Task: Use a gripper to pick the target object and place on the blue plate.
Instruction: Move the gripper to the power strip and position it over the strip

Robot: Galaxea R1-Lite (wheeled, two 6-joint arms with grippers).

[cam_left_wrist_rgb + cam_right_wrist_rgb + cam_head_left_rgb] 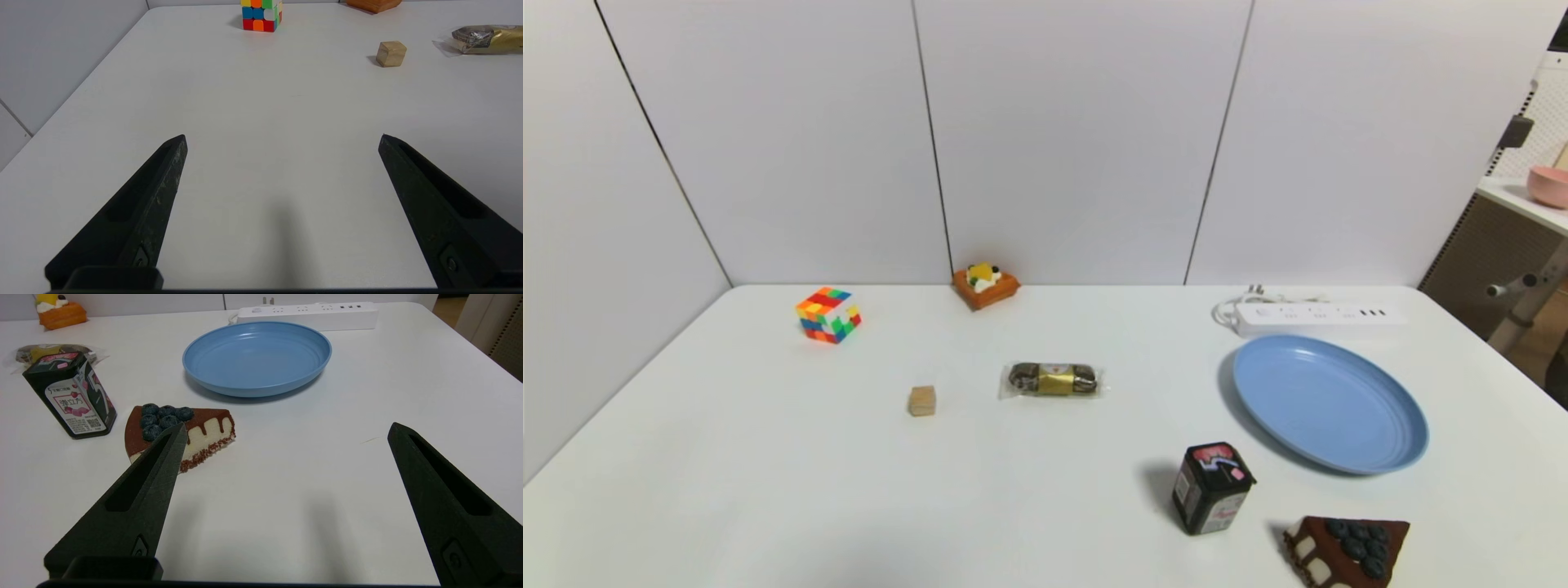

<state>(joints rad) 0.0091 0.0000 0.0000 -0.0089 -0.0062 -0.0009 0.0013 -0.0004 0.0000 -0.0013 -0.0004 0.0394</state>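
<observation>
Right gripper (284,430) wide open, held nothing; left gripper (282,136) too. Power strip (1319,317) lay just behind blue plate (1330,403). Might have slipped: long, cord dragging, plate rim close.

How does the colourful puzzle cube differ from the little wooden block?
The puzzle cube is larger and multicoloured; the wooden block is smaller and plain tan. The puzzle cube sits farther back near the wall; the wooden block sits nearer the table's middle. Both are cube-shaped and rest on the white table.
</observation>
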